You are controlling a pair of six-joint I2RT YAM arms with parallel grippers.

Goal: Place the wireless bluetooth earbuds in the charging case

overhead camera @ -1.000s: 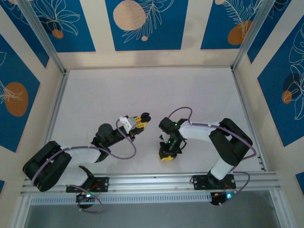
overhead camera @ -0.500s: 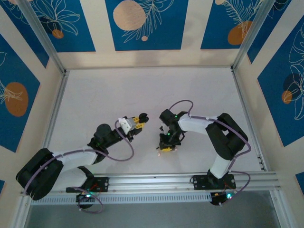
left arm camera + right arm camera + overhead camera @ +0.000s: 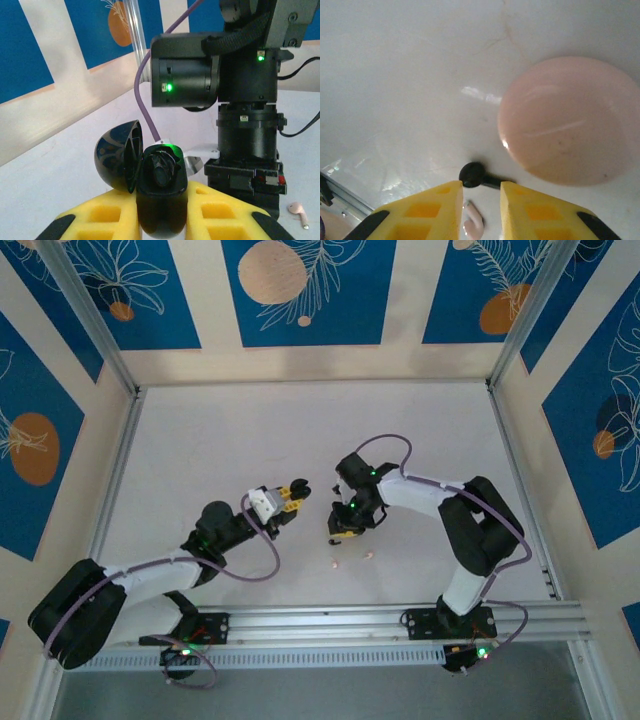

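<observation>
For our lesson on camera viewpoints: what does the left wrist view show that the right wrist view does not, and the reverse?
Left wrist, not right wrist: an open black charging case clamped in yellow jaws, the right arm behind it. Right wrist, not left wrist: a round pink case on the table, a black earbud at the jaw tips. Both: the white table, yellow jaws, a pale pink earbud lying on the table.

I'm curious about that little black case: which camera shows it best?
The left wrist view: the black case sits close up, lid open, between the yellow jaws. The top external view shows the case as a small dark speck.
</observation>
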